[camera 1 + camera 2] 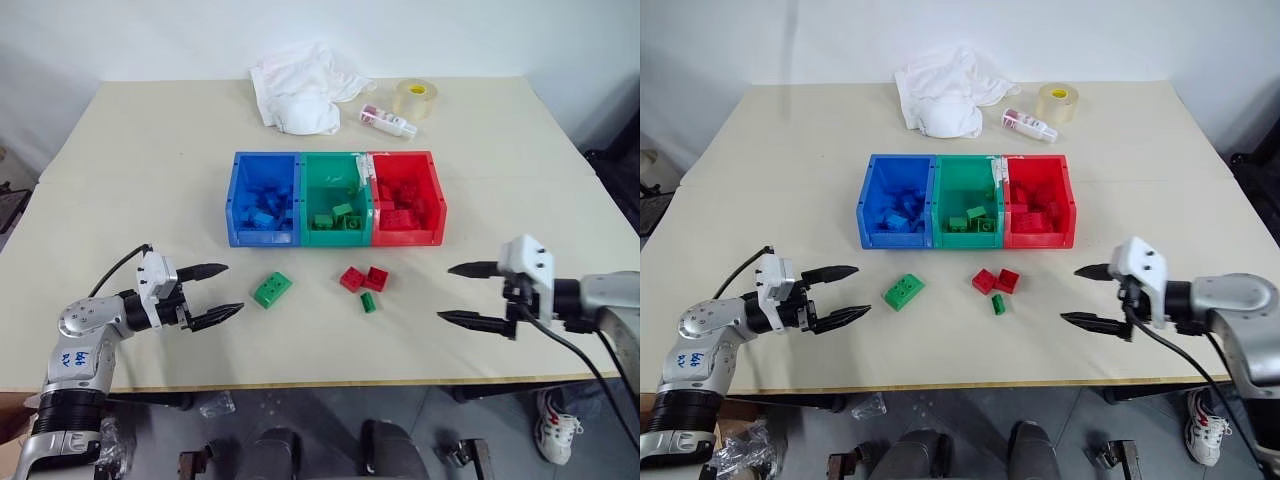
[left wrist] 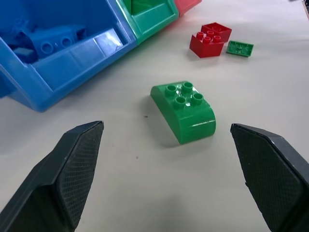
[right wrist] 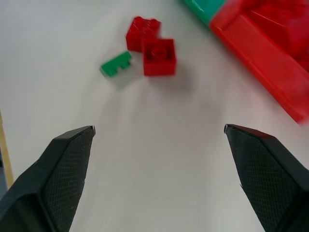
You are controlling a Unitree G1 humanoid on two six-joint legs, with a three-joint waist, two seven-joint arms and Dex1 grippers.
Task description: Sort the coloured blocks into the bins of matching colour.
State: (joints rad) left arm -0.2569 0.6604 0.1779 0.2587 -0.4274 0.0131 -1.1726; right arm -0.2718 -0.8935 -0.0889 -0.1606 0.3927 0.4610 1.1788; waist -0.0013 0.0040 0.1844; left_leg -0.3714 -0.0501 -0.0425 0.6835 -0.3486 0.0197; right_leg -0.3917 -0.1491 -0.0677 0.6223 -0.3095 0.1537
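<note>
Head camera, left eye view: a pale bench (image 1: 130,180) carries three joined bins in a row, the blue bin (image 1: 264,198) on the left, the green bin (image 1: 335,198) in the middle and the red bin (image 1: 407,198) on the right, each already holding bricks of its own colour. Just in front of them lie the loose pieces: a rounded green block (image 1: 271,290), two red blocks (image 1: 364,279) touching each other, and a small flat green piece (image 1: 368,302) just beside the red pair. A white cloth (image 1: 300,88), a small bottle (image 1: 388,120) and a roll of clear tape (image 1: 416,98) sit at the far side. The left end effector (image 1: 213,292) hovers near the rounded green block with its fingers apart and empty. The right end effector (image 1: 470,294) hangs well to the right of the red blocks, fingers likewise spread and empty.

Left wrist view: the rounded green block sits studs up, centred ahead of the two spread fingers, with the blue bin's wall close by.

Right wrist view: the red pair and the flat green piece lie ahead, the red bin to one side.

Judgement: one of the red blocks looks the likeliest next pick. A good grasp would straddle its flat sides and stay clear of the other red block.
</note>
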